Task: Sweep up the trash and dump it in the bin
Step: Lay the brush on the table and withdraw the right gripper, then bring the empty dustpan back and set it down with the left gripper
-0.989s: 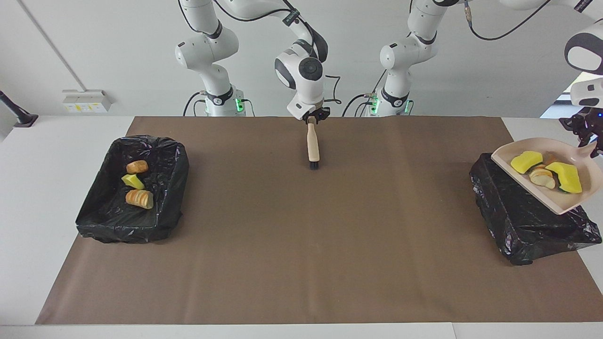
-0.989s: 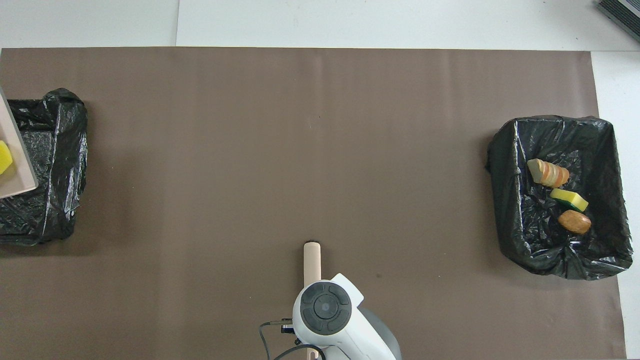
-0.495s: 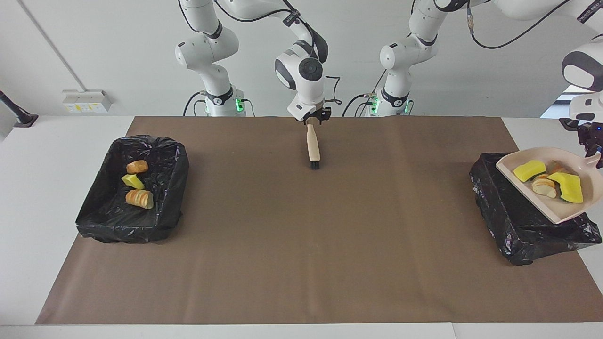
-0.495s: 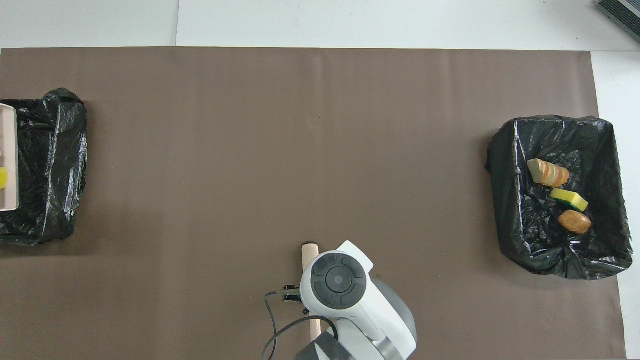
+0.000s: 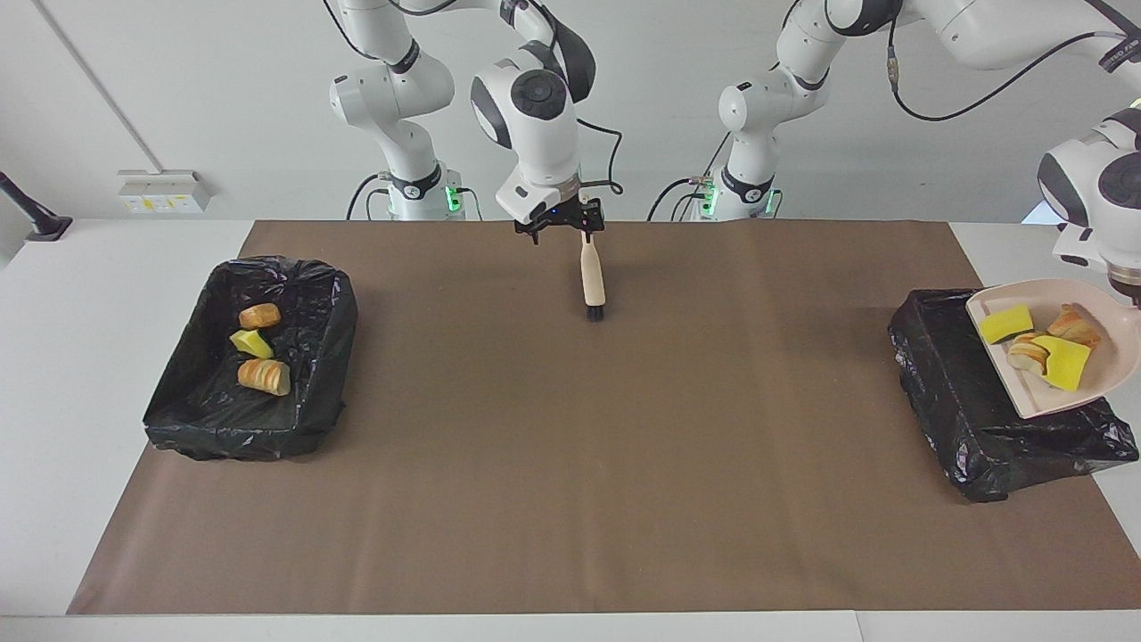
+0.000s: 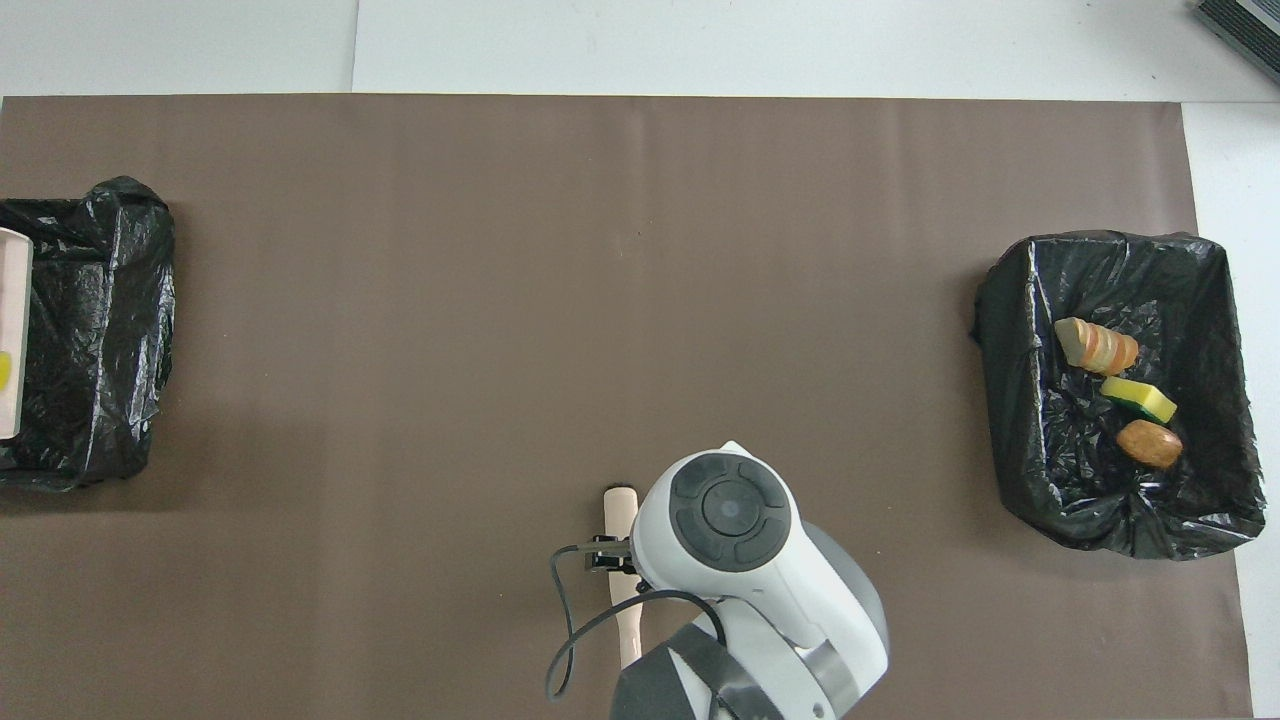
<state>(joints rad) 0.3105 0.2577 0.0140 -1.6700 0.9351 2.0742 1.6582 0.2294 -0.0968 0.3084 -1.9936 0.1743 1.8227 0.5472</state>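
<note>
Trash [image 5: 1038, 343]: four chunks on the beige dustpan [image 5: 1114, 370] at frame right, over one black-lined bin [image 5: 958, 401]; dump pending. Three chunks already in the other bin [image 5: 201, 410], frame left. Left end effector [image 5: 1130, 299] clenched on dustpan handle. Right end effector [image 5: 560, 227] released, above the brush [image 5: 592, 276] at upper centre.
</note>
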